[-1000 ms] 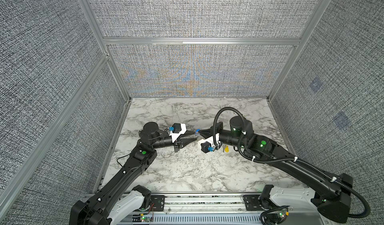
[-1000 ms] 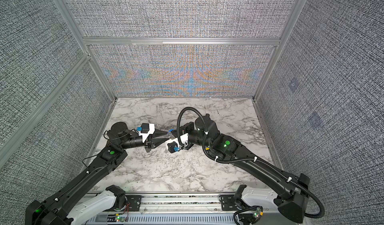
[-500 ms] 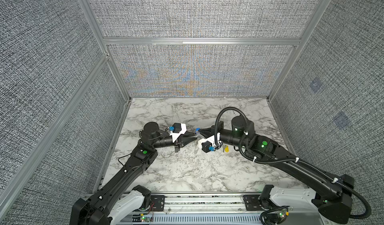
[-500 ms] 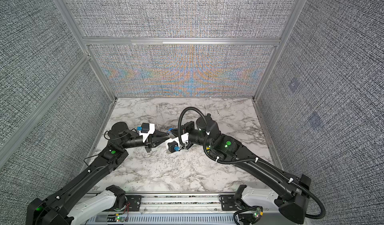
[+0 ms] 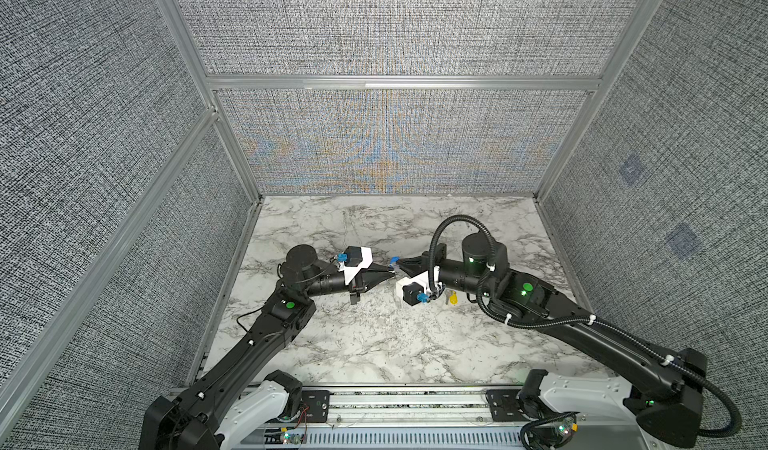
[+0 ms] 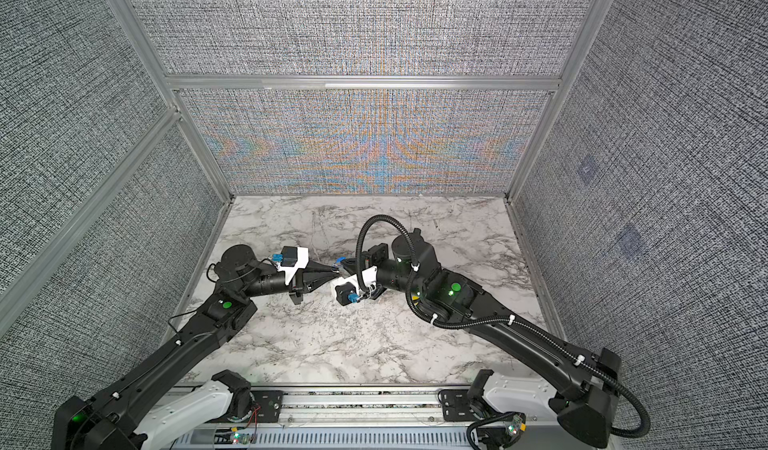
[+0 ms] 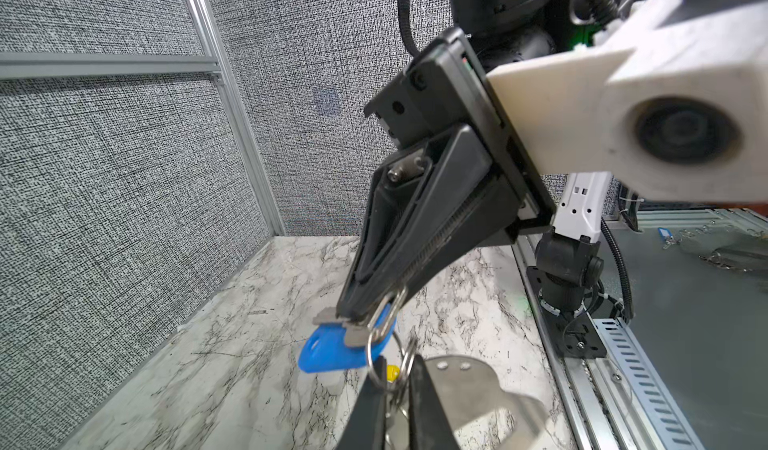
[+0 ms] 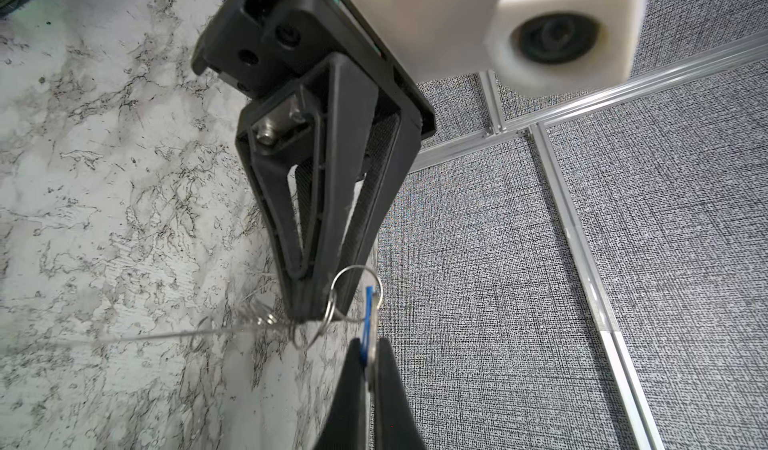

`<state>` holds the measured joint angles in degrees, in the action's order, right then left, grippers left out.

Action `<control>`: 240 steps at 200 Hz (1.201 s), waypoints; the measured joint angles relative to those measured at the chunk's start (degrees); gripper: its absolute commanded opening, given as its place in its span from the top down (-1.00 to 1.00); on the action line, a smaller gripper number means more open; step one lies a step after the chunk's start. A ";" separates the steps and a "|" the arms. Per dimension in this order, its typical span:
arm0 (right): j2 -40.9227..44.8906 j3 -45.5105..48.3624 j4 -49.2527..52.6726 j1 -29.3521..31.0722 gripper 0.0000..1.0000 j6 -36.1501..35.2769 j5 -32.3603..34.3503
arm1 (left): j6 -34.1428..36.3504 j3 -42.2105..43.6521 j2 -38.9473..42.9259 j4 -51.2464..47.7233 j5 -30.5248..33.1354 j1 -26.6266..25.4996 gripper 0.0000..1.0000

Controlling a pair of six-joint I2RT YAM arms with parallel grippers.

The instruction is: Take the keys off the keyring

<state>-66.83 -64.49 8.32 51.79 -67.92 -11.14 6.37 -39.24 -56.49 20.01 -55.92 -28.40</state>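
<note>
Keyring (image 7: 478,381), a thin flat grey metal oval loop with small bumps: held off the white-grey marble tabletop (image 5: 374,344), left of mid-table. Left tool (image 8: 311,309): black fingers almost together, pinching the keyring where small silver wire rings (image 7: 376,338) join it. The loop shows edge-on from the right wrist, so the exact bite is unclear. Right tool (image 7: 353,317), tip to tip with the left: clamped tight on the blue-tagged metal key (image 7: 328,352), which is threaded on a wire ring. Yellow-tagged key (image 5: 453,299) lies on the tabletop under the right arm, apart from the rest. Bare marble runs toward the grey back wall (image 5: 395,136) and the front aluminium rail (image 5: 415,402). Both tools stand well off the side panels.
</note>
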 measured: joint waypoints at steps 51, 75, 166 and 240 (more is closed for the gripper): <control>0.52 0.50 -0.72 0.00 1.00 0.74 0.04 | -0.39 0.22 0.04 1.09 -0.09 0.00 0.83; 0.57 0.52 -0.92 -0.07 1.00 1.20 0.15 | -0.39 0.22 0.13 1.16 -0.09 0.00 0.86; 1.66 2.56 -3.10 -0.42 1.00 2.71 1.95 | -0.35 0.17 0.33 1.25 0.39 -0.07 1.00; 3.37 4.92 -5.53 -0.55 1.00 4.48 3.21 | -0.35 -0.28 0.02 1.27 0.83 -0.11 1.00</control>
<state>-63.46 -59.57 2.79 51.24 -63.44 -7.92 6.02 -39.53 -56.47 21.28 -55.09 -28.51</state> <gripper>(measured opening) 0.049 0.056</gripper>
